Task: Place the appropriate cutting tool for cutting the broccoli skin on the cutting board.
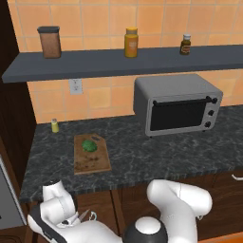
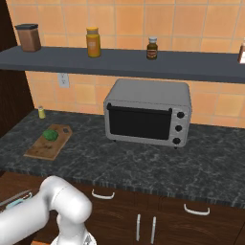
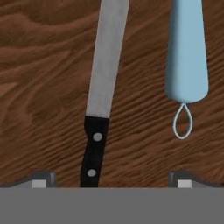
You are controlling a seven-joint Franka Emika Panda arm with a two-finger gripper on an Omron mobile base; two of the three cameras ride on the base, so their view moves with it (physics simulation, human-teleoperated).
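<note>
In the left base view I am seeing the broccoli (image 1: 88,145) sitting on the cutting board (image 1: 91,159) on the counter (image 1: 156,154), up and away from the claw. In the right base view the board (image 2: 45,147) is lying left of the toaster oven (image 2: 146,114). In the hand view the claw (image 3: 112,178) is hanging released, fingertips (image 3: 41,179) spread, the knife (image 3: 99,98) lying between them on dark wood (image 3: 39,87), handle nearest, with the blue peeler (image 3: 187,57) lying beside it.
</note>
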